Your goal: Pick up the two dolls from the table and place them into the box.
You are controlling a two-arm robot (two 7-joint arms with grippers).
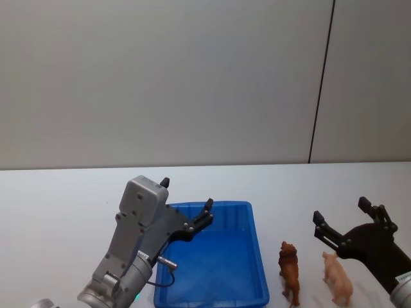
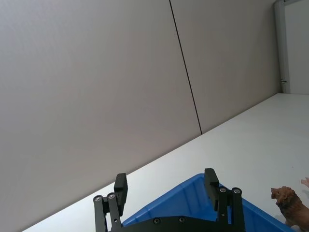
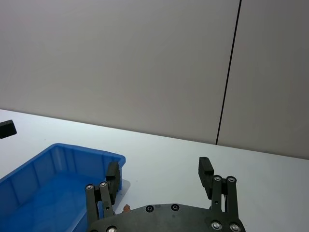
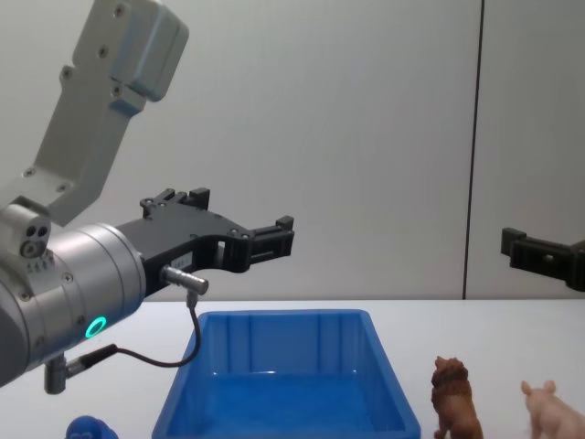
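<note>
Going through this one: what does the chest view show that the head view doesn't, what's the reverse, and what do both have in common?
Chest view adds a small blue object on the table by the box's near left corner, and a lit green ring on the left arm. Head view adds the right gripper with both fingers spread, near the pig, whose whole back it shows. Both share the empty box, the lion standing between box and pig, and the left gripper open above the box.
</note>
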